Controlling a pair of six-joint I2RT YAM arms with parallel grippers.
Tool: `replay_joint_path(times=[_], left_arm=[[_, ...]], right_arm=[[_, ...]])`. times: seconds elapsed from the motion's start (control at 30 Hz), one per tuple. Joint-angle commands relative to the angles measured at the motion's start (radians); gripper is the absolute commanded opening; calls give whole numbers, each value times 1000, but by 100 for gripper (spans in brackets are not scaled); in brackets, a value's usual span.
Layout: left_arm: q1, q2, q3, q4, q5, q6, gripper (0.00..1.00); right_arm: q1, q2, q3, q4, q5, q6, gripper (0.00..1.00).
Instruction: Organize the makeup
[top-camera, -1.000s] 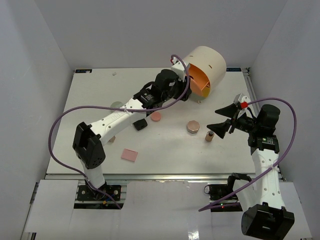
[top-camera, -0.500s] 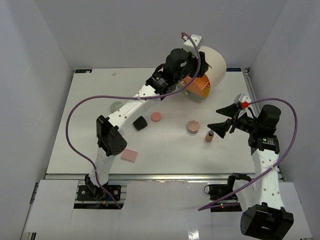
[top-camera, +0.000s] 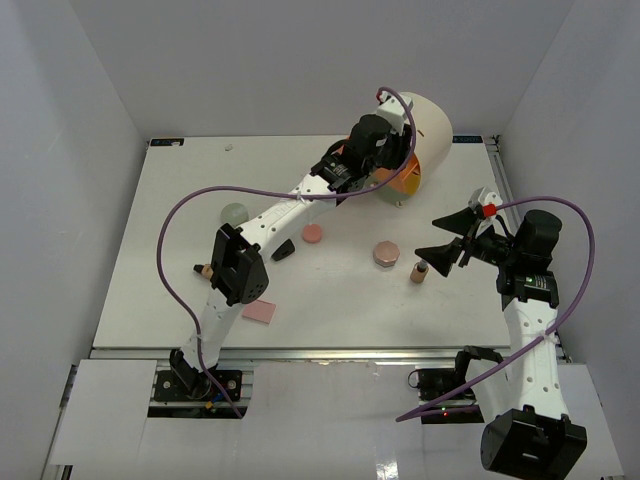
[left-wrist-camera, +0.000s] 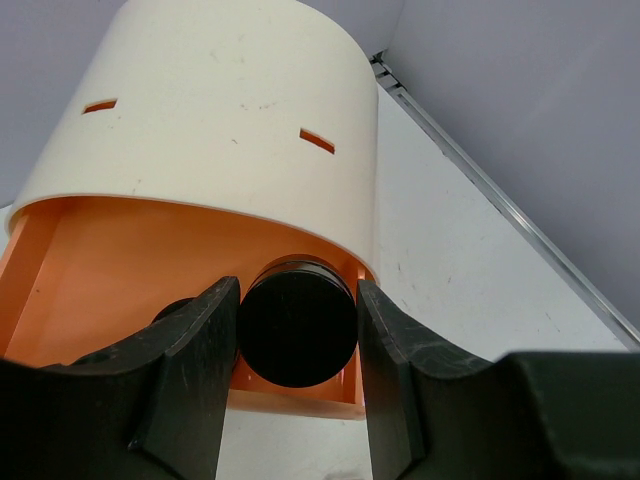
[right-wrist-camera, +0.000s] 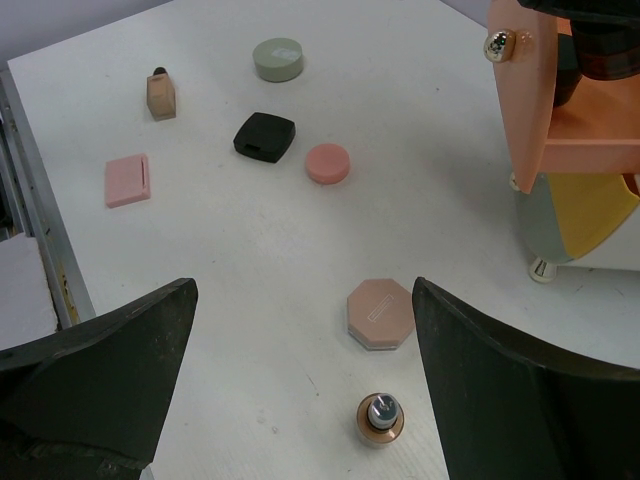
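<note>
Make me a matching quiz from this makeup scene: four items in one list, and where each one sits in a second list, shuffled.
Things:
1. black jar
2. round pink compact
3. octagonal compact
4. flat pink square

Places:
A. beside the black case
B. held in the left gripper, at the orange drawer
C. nearest the upright tube
D. nearest the table's front edge

Pairs: 1-B, 2-A, 3-C, 4-D
</note>
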Motion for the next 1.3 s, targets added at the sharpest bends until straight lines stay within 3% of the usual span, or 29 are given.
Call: replay_joint_path(times=[0.0,0.27,0.4,0.57,0.73,0.83,0.93,1.03,1.1,1.27], left_arm=[[0,-42,34,25,-44,14,46],[0,-36,60,26,-55,9,72],[1,-46,69,30,-51,9,77],[-1,-91,66,29,-51,9,77],[2,-286,-76,42,-68,19,62],[11,-479,-364,78,-52,17,41],[52,-743,-623,143,0,-26,26],[162,-1024,-1083,200,79,-109,16],[240,-1150,-1271,206,138,-158,10],[313,-1382,-1536,160,129,-125,1]], right_arm=[[-9,-12,-3,30,-10,10,95],[-15,-10,-6,30,-16,9,95],[-16,-8,-7,33,-20,11,95],[-22,-4,-14,36,-44,-6,95],[-20,-18,-56,48,-212,-107,91],[10,-38,-103,89,-237,-168,84],[88,9,-64,39,-157,-210,69],[316,114,84,-121,149,-347,39],[430,194,173,-151,309,-355,26],[634,476,480,-187,726,-307,18]])
